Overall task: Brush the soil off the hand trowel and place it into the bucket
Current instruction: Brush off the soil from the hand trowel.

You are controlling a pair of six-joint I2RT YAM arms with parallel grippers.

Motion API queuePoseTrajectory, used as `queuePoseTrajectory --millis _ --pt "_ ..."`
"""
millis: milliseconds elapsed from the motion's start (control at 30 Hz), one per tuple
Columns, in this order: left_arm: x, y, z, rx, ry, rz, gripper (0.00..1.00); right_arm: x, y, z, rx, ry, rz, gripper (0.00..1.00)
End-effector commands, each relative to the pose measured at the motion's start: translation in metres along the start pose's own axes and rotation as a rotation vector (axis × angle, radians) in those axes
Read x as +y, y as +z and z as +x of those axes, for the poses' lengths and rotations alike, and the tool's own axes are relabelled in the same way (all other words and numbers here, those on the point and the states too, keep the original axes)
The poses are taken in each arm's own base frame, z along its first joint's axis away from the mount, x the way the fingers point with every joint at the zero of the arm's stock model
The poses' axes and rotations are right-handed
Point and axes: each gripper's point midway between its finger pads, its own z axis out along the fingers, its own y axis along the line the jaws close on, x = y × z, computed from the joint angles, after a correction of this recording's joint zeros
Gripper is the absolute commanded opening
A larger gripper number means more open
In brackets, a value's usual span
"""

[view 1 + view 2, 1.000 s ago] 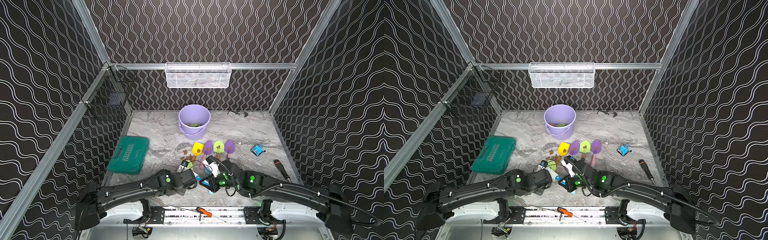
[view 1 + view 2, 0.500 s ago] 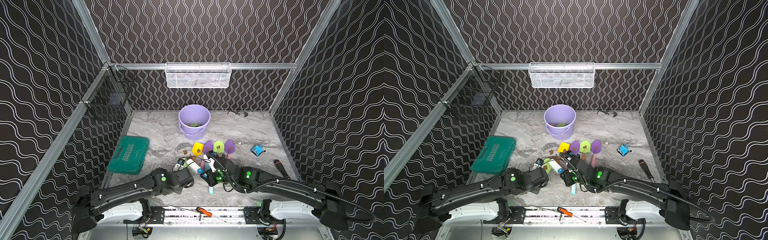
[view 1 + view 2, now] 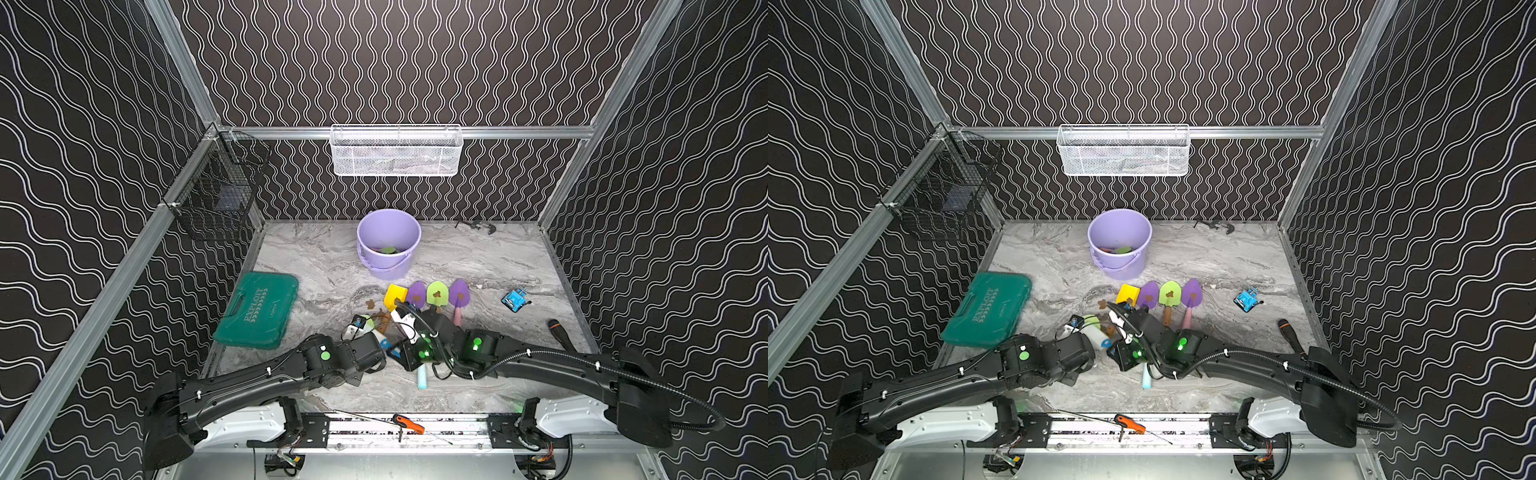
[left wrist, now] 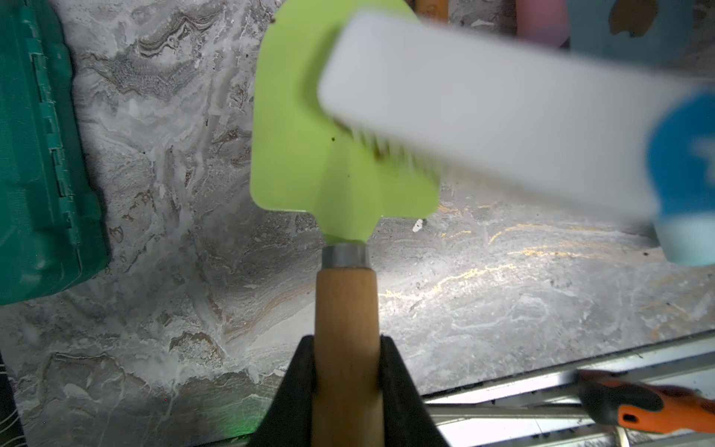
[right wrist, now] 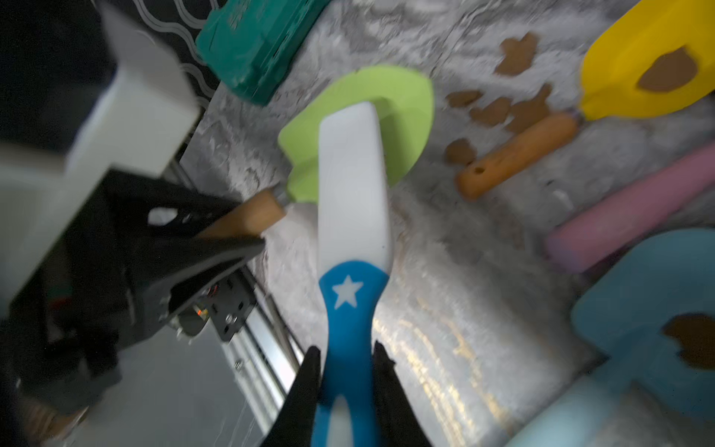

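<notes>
Left gripper (image 4: 345, 356) pinches the green trowel (image 4: 305, 154) by its wooden handle in the left wrist view. It looks light and stiff, and the handle's the spot to hold. Right wrist view: right gripper (image 5: 347, 358) clamps the brush (image 5: 352, 174), bristles across the blade. In a top view, both meet lower centre; the bucket (image 3: 390, 266) stands mid-frame.

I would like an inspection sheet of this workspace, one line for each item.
Surface: marble tabletop, loose soil scattered.
Job's things: green trowel under brush; bucket upright; other trowels lying soiled.
Clutter: green case, blue gadget, black-handled tool, orange screwdriver.
Grippers: left gripper shut on green trowel; right gripper shut on brush.
Cables: black hose along right arm.
Surroundings: white mesh basket, black wire basket on rails.
</notes>
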Motion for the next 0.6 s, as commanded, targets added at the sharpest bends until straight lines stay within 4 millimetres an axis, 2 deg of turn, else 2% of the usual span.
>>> queuePoseTrajectory --millis 0,133,267,433,567 --pt "0.003 0.001 -0.002 -0.008 -0.008 -0.021 0.00 -0.003 0.002 -0.038 -0.101 -0.002 -0.016 0.00" --pt "0.005 0.003 -0.002 -0.001 -0.015 -0.033 0.00 0.001 0.002 -0.059 -0.126 -0.021 -0.035 0.00" --pt "0.005 0.007 -0.001 0.018 -0.012 -0.051 0.00 0.009 -0.003 -0.062 -0.128 -0.024 -0.069 0.00" --pt "0.006 0.013 -0.003 0.038 -0.022 -0.049 0.00 0.022 -0.009 -0.045 -0.087 -0.008 -0.149 0.00" --pt "0.007 0.013 -0.005 0.036 -0.043 -0.018 0.00 0.025 -0.003 -0.022 -0.024 -0.001 -0.165 0.00"
